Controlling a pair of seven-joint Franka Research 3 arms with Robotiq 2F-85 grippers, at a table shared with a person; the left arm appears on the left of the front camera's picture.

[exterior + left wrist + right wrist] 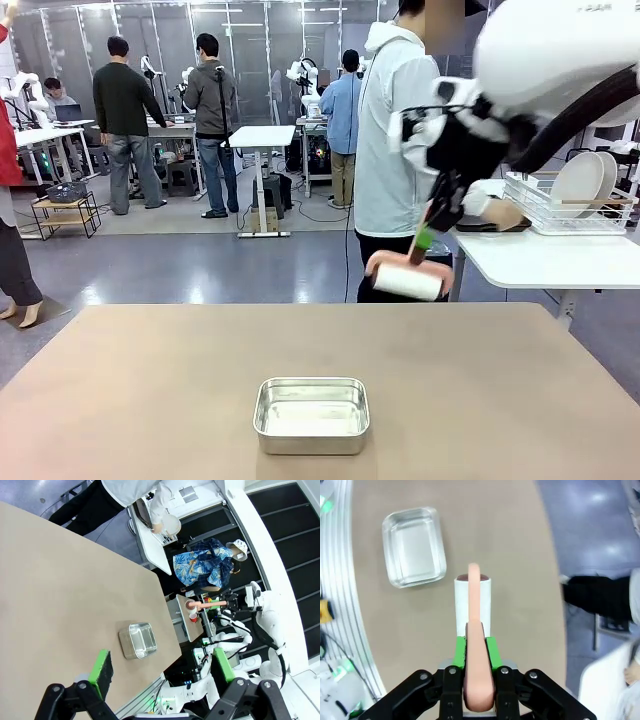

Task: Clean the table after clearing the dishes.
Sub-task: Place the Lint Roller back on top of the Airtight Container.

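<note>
Nearest, at lower centre of the front view, a small steel pan (312, 414) sits on the brown counter (150, 390), nothing inside it. Above the far edge, right of centre, the right tool (426, 238) clamps the pink handle of a white roller (408, 281). Farther right, a white plate (577, 184) stands in a wire rack (560, 212). The left tool (162, 667) is spread wide, holding nothing.
</note>
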